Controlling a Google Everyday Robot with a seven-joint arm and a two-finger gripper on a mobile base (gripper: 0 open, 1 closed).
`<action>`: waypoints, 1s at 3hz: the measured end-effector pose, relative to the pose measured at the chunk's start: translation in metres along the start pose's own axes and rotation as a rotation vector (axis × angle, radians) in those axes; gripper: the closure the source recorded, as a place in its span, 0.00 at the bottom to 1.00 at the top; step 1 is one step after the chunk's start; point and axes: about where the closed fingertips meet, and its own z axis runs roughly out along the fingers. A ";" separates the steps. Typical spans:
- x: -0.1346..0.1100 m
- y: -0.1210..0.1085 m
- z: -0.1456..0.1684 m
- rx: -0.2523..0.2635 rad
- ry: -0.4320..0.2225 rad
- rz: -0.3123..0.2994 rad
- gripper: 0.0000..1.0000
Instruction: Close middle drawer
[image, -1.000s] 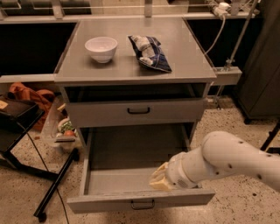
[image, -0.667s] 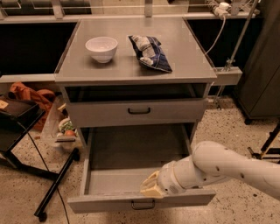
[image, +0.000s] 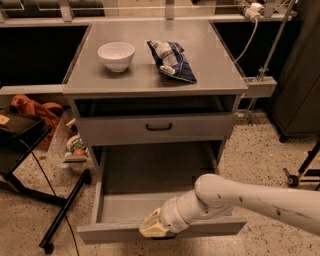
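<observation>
Grey middle drawer (image: 107, 232) stands open, jaws at its front.

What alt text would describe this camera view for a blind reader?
The robot's gripper sits at the front of the open middle drawer of a grey cabinet. A white bowl and a crumpled bag lie on top.

White rounded arm (image: 250, 197), cream tool (image: 153, 228) at drawer (image: 106, 233) front

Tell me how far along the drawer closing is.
Done: the gripper sits at the middle drawer's front, near its centre. In hand: lining up the push; the drawer stands pulled far out, tray exposed. Left: the whole push into the cabinet.
</observation>
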 end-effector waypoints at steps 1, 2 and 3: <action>0.013 -0.003 0.036 -0.038 0.009 0.013 1.00; 0.027 -0.001 0.062 -0.050 0.028 0.020 1.00; 0.031 -0.002 0.077 -0.052 0.052 0.008 0.81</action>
